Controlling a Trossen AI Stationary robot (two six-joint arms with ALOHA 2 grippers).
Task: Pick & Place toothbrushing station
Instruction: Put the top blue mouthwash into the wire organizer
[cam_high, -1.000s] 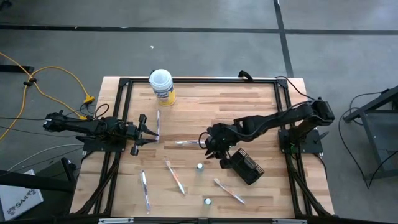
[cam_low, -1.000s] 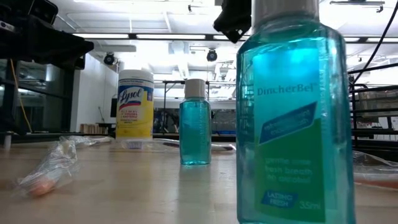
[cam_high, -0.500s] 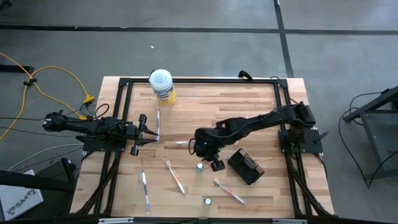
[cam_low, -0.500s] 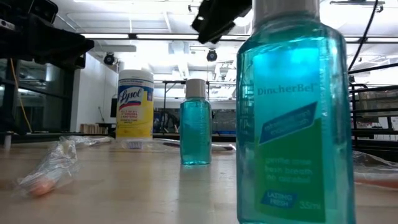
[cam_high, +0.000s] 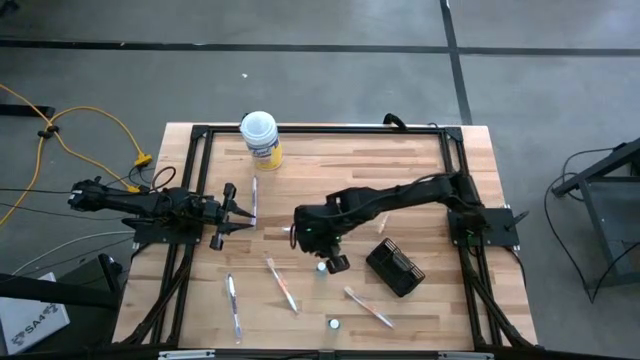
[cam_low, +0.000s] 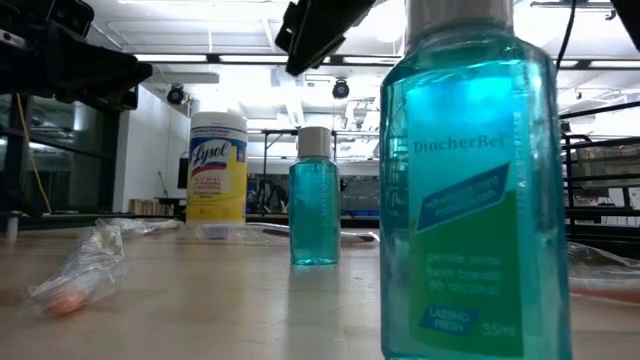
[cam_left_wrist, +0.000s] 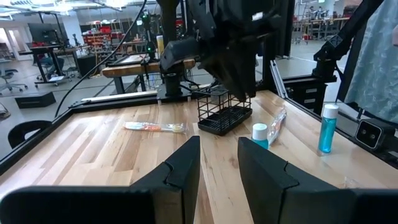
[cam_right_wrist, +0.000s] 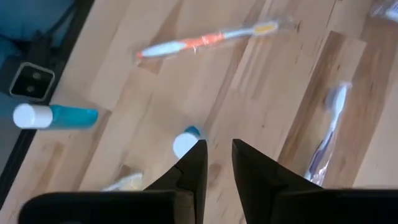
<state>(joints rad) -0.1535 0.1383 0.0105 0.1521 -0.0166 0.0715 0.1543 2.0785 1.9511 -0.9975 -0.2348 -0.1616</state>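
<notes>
The black toothbrushing station (cam_high: 397, 268) rests on its base on the table's right half. It also shows in the left wrist view (cam_left_wrist: 224, 113); the big bottle hides it in the low view. My right gripper (cam_high: 320, 250) hangs over the table's middle, left of the station, fingers pointing down, slightly open and empty (cam_right_wrist: 217, 155), beside a small white-capped bottle (cam_right_wrist: 185, 143). My left gripper (cam_high: 245, 212) waits at the left side, open and empty (cam_left_wrist: 219, 155).
A white-lidded, yellow-labelled canister (cam_high: 260, 137) stands at the far left. Wrapped toothbrushes (cam_high: 282, 283) (cam_high: 368, 307) (cam_high: 233, 305) lie near the front. Two small blue bottles (cam_high: 321, 267) (cam_high: 333, 324) stand there; the nearer one fills the low view (cam_low: 470, 180).
My right gripper has gone from beside the toothbrushing station toward the table's left, over the middle, near the small bottle. The station has stayed where it was on the table.
</notes>
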